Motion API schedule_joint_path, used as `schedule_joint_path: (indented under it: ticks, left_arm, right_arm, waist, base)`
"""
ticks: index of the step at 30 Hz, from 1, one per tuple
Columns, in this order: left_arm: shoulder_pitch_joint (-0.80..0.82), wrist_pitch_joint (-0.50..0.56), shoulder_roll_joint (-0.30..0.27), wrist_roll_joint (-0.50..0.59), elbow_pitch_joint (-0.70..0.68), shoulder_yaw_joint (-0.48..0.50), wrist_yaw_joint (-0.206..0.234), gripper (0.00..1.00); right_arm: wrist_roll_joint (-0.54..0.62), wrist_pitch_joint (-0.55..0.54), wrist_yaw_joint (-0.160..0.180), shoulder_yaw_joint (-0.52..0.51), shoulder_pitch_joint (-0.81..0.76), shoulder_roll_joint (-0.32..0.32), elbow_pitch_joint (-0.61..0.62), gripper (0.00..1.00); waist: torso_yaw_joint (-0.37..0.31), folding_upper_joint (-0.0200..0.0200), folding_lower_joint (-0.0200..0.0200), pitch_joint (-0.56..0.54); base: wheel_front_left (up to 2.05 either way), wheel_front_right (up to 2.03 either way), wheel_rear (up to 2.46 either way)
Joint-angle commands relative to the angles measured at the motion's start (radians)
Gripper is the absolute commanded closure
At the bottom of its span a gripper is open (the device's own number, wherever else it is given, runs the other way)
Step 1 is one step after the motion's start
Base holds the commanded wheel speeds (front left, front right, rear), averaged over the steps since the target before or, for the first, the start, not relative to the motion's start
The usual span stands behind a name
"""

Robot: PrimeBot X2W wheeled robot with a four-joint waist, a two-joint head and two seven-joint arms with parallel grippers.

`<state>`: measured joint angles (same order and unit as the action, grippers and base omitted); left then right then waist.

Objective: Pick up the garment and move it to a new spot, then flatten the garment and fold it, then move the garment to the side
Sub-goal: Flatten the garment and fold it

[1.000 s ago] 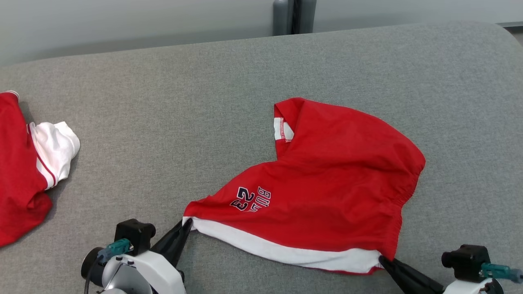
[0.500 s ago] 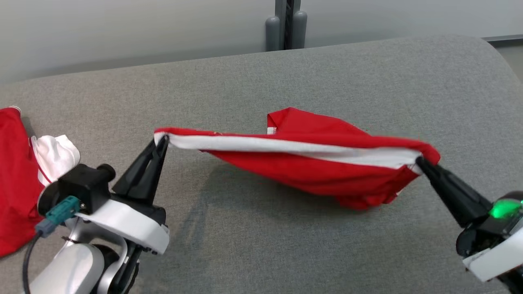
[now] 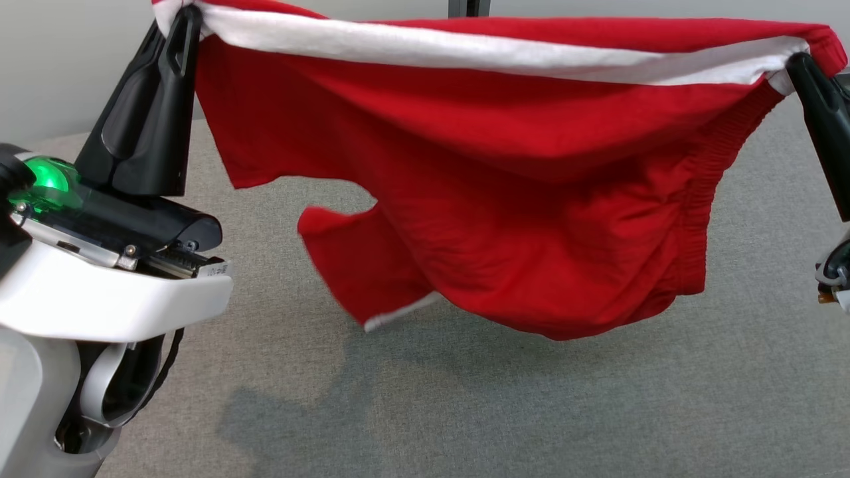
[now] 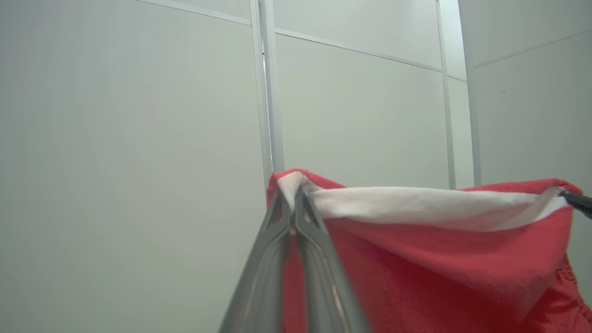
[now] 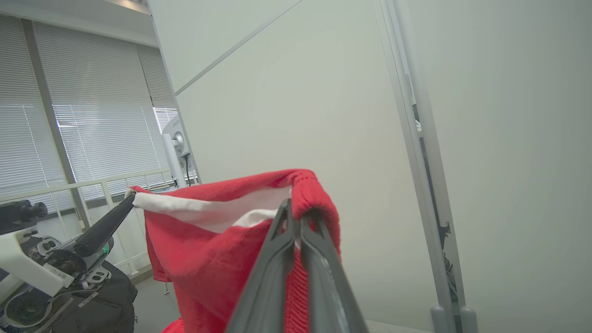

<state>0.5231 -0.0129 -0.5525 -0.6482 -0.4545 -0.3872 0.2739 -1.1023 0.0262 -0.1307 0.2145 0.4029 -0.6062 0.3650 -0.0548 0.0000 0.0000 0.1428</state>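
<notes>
Left hand: your left hand (image 3: 180,20) is high at the left, its fingers pressed together on the garment's left top corner, pinching the white band there.
Right hand: your right hand (image 3: 797,66) is high at the right, its fingers clamped on the other top corner, where the white band meets the gathered red waistband.
Garment: the garment (image 3: 498,199) hangs in the air between your two hands, with the white band pulled nearly straight along its top edge and the red cloth sagging below it.
Lower edge: a red flap with thin white trim hangs at lower left, and the gathered waistband runs down the right side.
Bench: the grey bench (image 3: 531,411) lies under the garment, apart from it, and carries its shadow.
Wrist views: you see each finger pair closed with cloth at its tips, against a pale wall (image 4: 138,138).
</notes>
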Motion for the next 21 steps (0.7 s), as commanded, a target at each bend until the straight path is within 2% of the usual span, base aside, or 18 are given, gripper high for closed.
schedule_joint_path:
  ticks: [1, 7, 10, 12, 15, 21]
  left_arm:
    - [0.013, 0.003, -0.002, 0.003, -0.007, 0.004, 0.003, 1.0]
    - [0.044, 0.03, -0.001, -0.014, -0.021, 0.003, 0.002, 1.0]
    - [0.077, 0.043, -0.004, -0.019, 0.014, -0.009, -0.027, 1.0]
    - [0.117, 0.045, 0.016, -0.046, 0.058, -0.018, -0.055, 1.0]
    - [0.21, 0.047, 0.034, -0.056, 0.171, -0.03, -0.104, 1.0]
    - [0.468, 0.029, 0.117, -0.041, 0.497, -0.071, -0.205, 1.0]
  right_arm:
    - [0.002, -0.004, 0.0, 0.0, 0.009, 0.004, -0.007, 1.0]
    - [0.013, -0.011, 0.0, 0.009, 0.05, 0.021, -0.036, 1.0]
    - [0.025, -0.017, 0.0, 0.015, 0.09, 0.03, -0.076, 1.0]
    - [0.037, -0.024, 0.0, 0.024, 0.134, 0.039, -0.119, 1.0]
    - [0.055, -0.035, 0.0, 0.051, 0.228, 0.055, -0.201, 1.0]
    - [0.095, -0.015, 0.0, 0.129, 0.492, 0.106, -0.43, 1.0]
  waist:
    - [0.001, 0.0, 0.0, 0.0]
    - [0.003, 0.0, 0.0, 0.012]
    - [0.005, 0.0, 0.0, 0.03]
    - [0.007, 0.0, 0.0, 0.047]
    - [0.011, 0.0, 0.0, 0.079]
    - [0.02, 0.0, 0.0, 0.159]
  base:
    - [0.0, 0.0, 0.0]
    - [0.0, 0.0, 0.0]
    - [0.0, 0.0, 0.0]
    - [0.0, 0.0, 0.0]
    - [0.0, 0.0, 0.0]
    - [0.0, 0.0, 0.0]
